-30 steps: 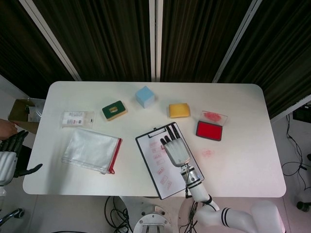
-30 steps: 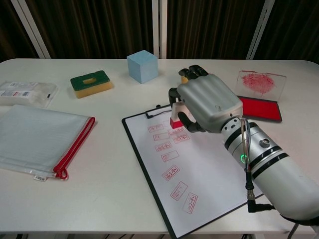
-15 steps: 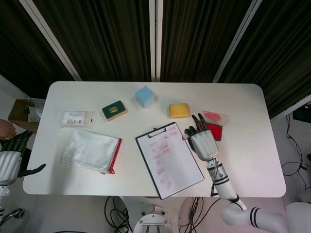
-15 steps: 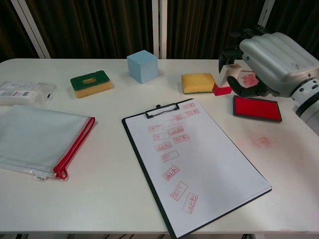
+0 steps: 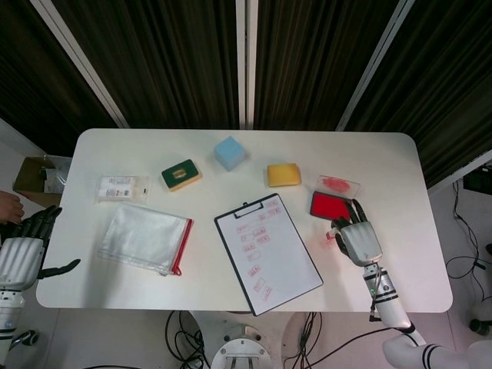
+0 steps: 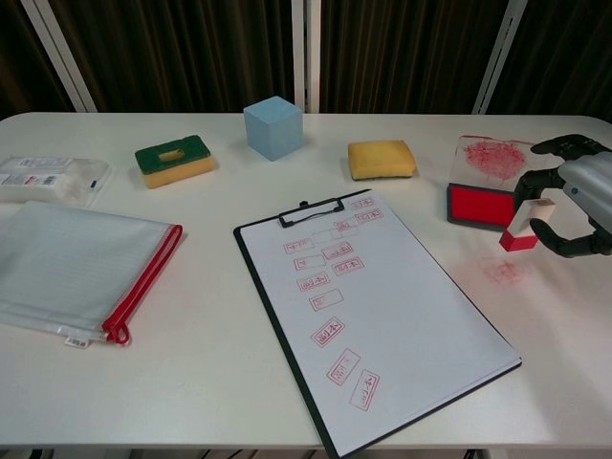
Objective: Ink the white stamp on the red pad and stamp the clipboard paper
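Note:
My right hand [image 6: 577, 196] is at the right edge of the chest view and pinches the white stamp [image 6: 524, 225], whose red base points down just above the table. The stamp hangs in front of the red pad [image 6: 483, 204], close to its near right corner, over a red ink smear [image 6: 505, 273] on the tabletop. In the head view my right hand [image 5: 359, 240] lies below the red pad [image 5: 329, 205]. The clipboard [image 6: 368, 306] lies at the centre, its paper [image 5: 267, 252] bearing several red stamp marks. My left hand [image 5: 21, 254] hangs off the table's left side with its fingers spread and nothing in it.
A clear lid [image 6: 497, 158] smeared red lies behind the pad. A yellow sponge [image 6: 381, 158], a blue cube [image 6: 273, 126] and a green sponge [image 6: 173, 159] line the back. A white packet [image 6: 48, 177] and a mesh zip bag [image 6: 81, 268] lie at the left.
My right hand carried the stamp off the clipboard paper, rightward past the pad, and now holds it low in front of the pad. The left hand barely moved.

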Controlling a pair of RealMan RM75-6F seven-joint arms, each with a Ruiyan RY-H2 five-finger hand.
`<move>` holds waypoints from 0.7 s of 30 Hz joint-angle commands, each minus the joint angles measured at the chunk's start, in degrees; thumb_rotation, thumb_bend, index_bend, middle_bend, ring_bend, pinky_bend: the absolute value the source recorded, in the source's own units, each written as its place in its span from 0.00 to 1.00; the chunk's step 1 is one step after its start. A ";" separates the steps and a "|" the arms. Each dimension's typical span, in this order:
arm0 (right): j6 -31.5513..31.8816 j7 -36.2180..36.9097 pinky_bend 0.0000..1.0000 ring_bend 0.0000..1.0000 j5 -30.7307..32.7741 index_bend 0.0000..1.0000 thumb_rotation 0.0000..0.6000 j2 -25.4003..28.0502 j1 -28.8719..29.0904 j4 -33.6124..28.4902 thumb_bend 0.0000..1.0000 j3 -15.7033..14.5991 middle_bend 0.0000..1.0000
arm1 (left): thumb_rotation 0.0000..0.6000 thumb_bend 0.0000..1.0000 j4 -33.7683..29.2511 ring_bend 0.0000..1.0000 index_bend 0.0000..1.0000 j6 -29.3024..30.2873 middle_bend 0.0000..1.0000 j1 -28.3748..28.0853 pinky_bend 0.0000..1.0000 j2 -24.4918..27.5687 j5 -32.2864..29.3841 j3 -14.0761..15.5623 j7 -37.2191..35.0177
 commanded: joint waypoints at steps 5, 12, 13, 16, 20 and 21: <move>-0.47 1.23 0.00 0.08 -1.34 0.56 1.00 -2.73 -1.16 4.74 0.43 -1.39 0.47 | 0.71 0.06 0.13 0.10 0.04 0.28 0.06 0.00 0.18 -0.06 0.09 -0.04 0.02; -0.02 1.80 0.00 0.07 -2.45 0.51 1.00 -4.62 -1.27 7.97 0.43 -1.35 0.43 | 0.71 0.06 0.35 0.10 0.04 0.34 0.06 0.06 0.18 -0.07 -0.02 -0.01 -0.19; 0.06 1.91 0.00 0.06 -2.57 0.50 1.00 -4.77 -1.28 8.26 0.43 -1.33 0.42 | 0.71 0.06 0.38 0.10 0.04 0.36 0.06 0.06 0.18 -0.07 -0.03 -0.02 -0.23; 0.13 2.03 0.00 0.05 -2.89 0.48 1.00 -5.10 -1.37 9.04 0.43 -1.36 0.40 | 0.71 0.06 0.49 0.10 0.04 0.42 0.06 0.06 0.18 -0.11 -0.04 -0.04 -0.38; -0.04 2.15 0.00 0.03 -3.27 0.45 1.00 -5.12 -1.50 9.32 0.43 -1.53 0.38 | 0.71 0.06 0.69 0.10 0.04 0.36 0.06 0.07 0.18 -0.18 -0.07 0.02 -0.56; -0.05 2.18 0.00 0.03 -3.36 0.45 1.00 -5.06 -1.52 9.30 0.42 -1.56 0.38 | 0.71 0.06 0.74 0.10 0.04 0.36 0.06 0.07 0.18 -0.20 -0.07 0.02 -0.59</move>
